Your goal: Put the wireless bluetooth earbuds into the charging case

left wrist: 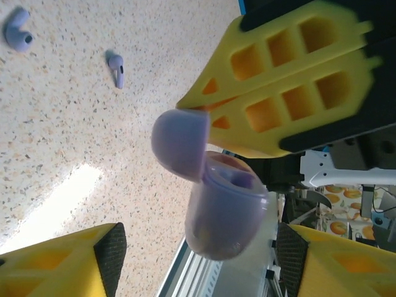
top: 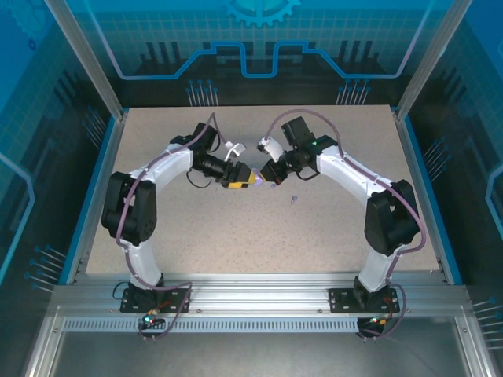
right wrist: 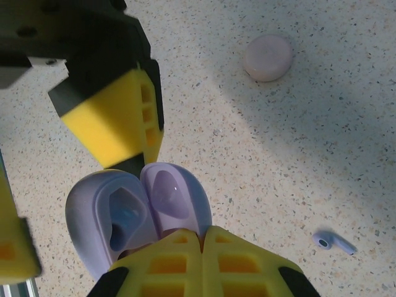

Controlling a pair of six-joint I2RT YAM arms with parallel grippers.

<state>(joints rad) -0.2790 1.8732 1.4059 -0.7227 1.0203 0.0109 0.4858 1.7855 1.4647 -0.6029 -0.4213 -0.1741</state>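
I've got the right hand (right wrist: 203, 238) pinching the open lavender charging case (right wrist: 139, 210) mid-frame, left hand (left wrist: 201, 244) spread around it; a lavender earbud (right wrist: 333, 241) lies lower right on the bench (right wrist: 309, 154), needing pickup next, I'd say.

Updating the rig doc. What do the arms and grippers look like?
Left arm and right arm: white links, black joint housings, a purple cable looped along each, black base plates on an aluminium rail. Left gripper and right gripper: black bodies, yellow fingers with rectangular lattice cut-outs and black pads.
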